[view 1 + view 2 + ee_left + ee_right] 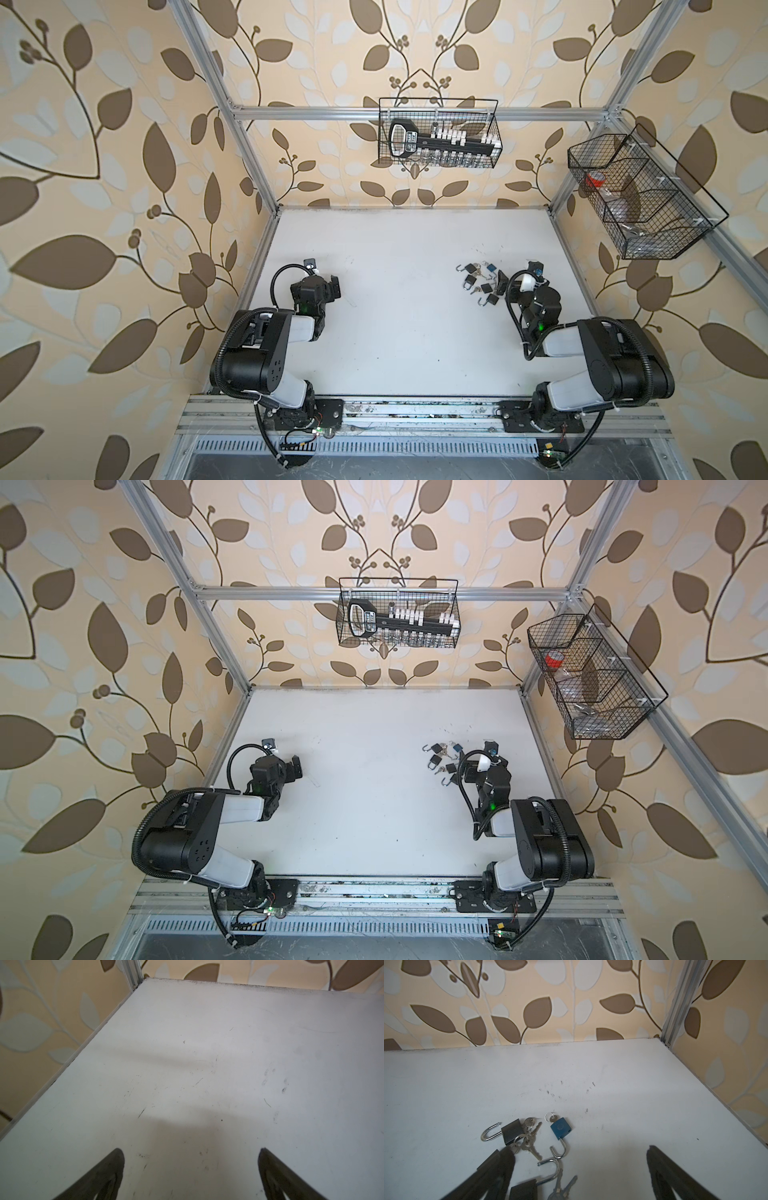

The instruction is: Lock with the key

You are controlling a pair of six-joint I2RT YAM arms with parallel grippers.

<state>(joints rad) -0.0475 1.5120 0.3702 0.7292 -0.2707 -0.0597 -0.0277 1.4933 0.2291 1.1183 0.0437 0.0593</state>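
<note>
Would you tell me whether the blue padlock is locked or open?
Open: the blue padlock shows one shackle end free.

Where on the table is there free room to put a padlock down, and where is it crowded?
The middle of the table, between the left gripper and the padlocks, is bare; so is the far strip along the back wall. It is crowded by the right gripper, where padlocks and keys lie close together.

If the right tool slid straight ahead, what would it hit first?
That can't be told. First in line is the open black padlock lying between the right tool's fingers, then the blue padlock, but its height above them is unclear, so it may hit them or pass over.
</note>
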